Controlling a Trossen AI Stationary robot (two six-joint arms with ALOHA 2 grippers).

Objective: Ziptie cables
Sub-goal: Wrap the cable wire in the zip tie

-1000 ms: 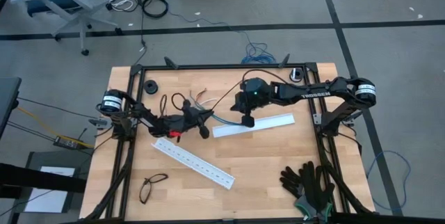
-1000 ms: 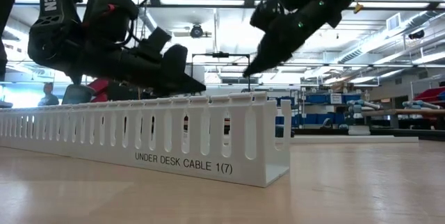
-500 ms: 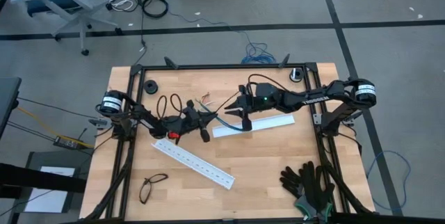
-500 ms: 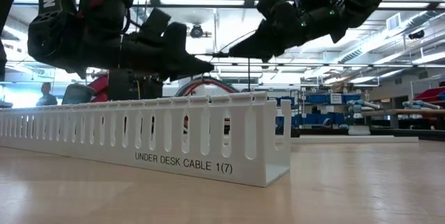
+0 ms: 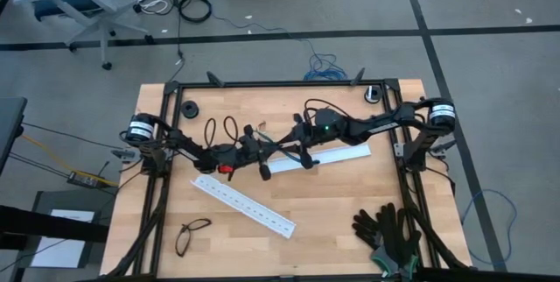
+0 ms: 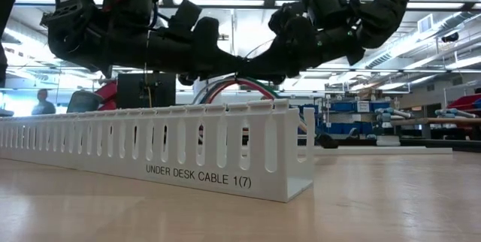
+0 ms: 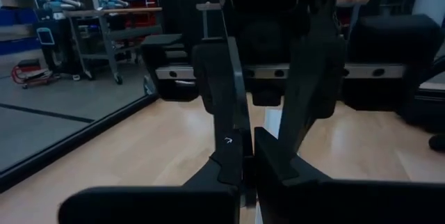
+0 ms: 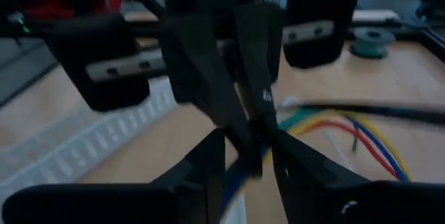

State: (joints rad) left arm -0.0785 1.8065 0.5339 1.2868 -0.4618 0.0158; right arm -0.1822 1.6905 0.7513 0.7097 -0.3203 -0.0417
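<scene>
The cables, coloured wires [image 8: 334, 130] fanning out of a blue sheath [image 8: 236, 179], hang at mid-table. Their red and green strands [image 6: 233, 86] arch above the white rail [image 6: 188, 152]. My left gripper [image 5: 276, 148] reaches in level from the table's left and is shut on them. My right gripper [image 5: 283, 145] comes level from the right, tip to tip with the left [image 6: 244, 65]. It is open, with one finger [image 8: 208, 158] on each side of the left fingertips [image 8: 243, 123] and the sheath. I cannot tell whether it touches them. My left gripper pinches the bundle between its two fingertips, about where the coloured wires leave the blue sheath [image 8: 249, 163]. The fingers lie level, coming from the table's left. The wires arch slack away from the hold, raised above the rail's top edge; the rail hides their lower parts.
A second white rail [image 5: 337, 155] lies under the right arm, and another [image 5: 241, 201] lies slantwise nearer the front. Black gloves [image 5: 389, 234] lie at the front right, glasses [image 5: 192, 234] at the front left and a black spool [image 5: 191, 109] at the far left.
My right gripper has tipped from pointing down to nearly level. It has gone toward the table's left until it meets the left gripper's tips. My left gripper has risen a little with the cables, and their red and green strands now arch above the rail.
</scene>
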